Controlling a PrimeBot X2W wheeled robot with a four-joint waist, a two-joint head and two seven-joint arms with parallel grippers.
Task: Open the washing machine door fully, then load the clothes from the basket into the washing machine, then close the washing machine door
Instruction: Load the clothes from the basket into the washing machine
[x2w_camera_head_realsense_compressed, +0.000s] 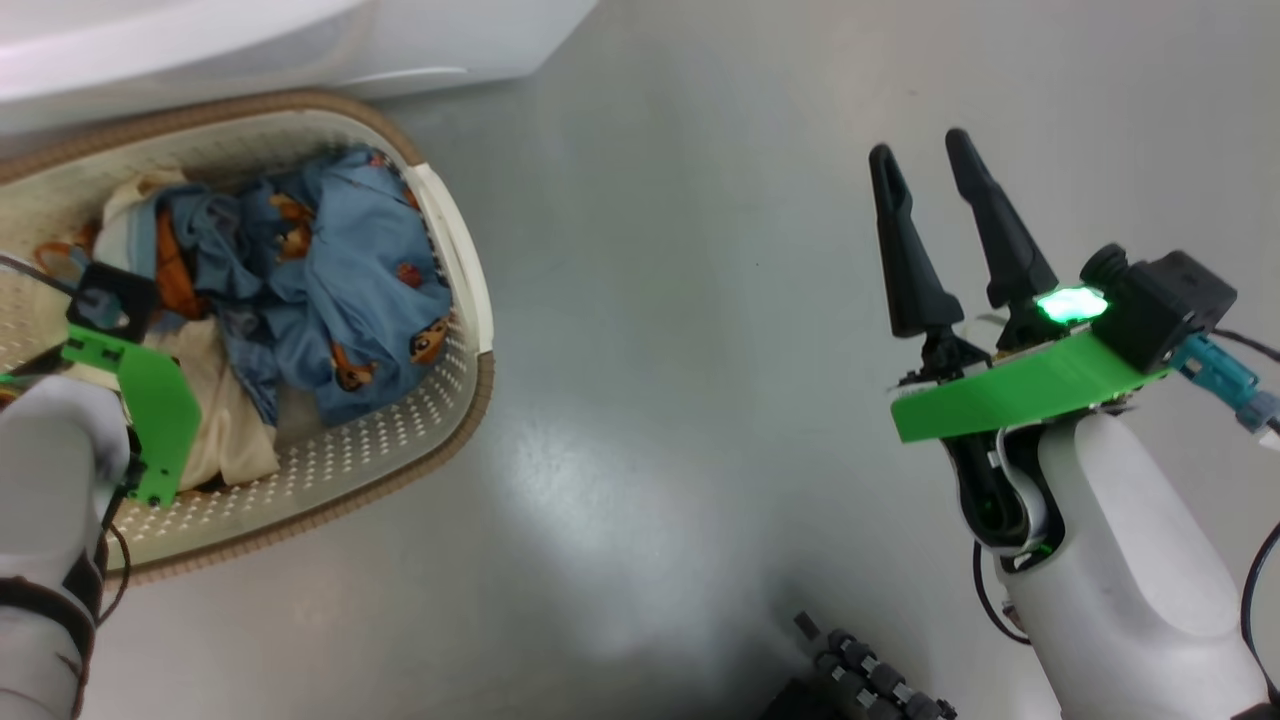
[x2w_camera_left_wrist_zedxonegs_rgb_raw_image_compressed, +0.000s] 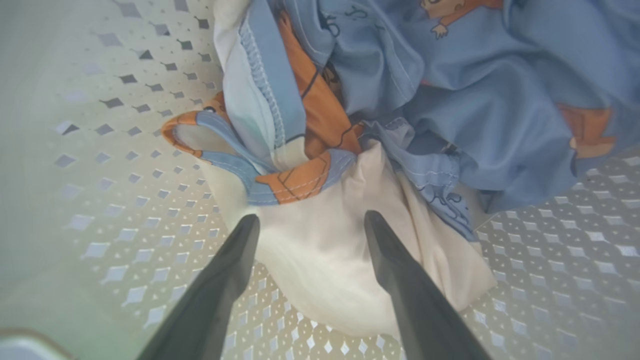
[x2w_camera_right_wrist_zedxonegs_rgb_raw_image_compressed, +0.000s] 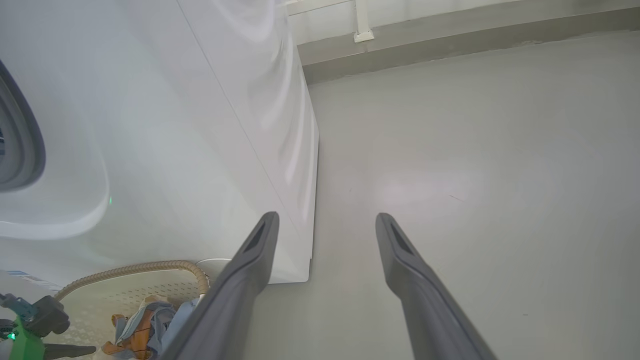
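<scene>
Reaching down into the basket (x2w_camera_head_realsense_compressed: 400, 440), the left gripper (x2w_camera_left_wrist_zedxonegs_rgb_raw_image_compressed: 311, 218) holds its fingers (x2w_camera_left_wrist_zedxonegs_rgb_raw_image_compressed: 225, 280) apart on either side of the cream-white cloth (x2w_camera_left_wrist_zedxonegs_rgb_raw_image_compressed: 320, 270), which lies on the perforated bottom. The tips seem to touch the cloth, though the close view leaves that unsure. The blue printed clothes (x2w_camera_head_realsense_compressed: 340, 290) are heaped in the basket just beyond it. The basket stands on the grey floor (x2w_camera_head_realsense_compressed: 680, 350), close against the washing machine (x2w_camera_head_realsense_compressed: 200, 40). The right gripper (x2w_camera_head_realsense_compressed: 917, 145) hangs over the floor, well apart from the basket, fingers spread.
</scene>
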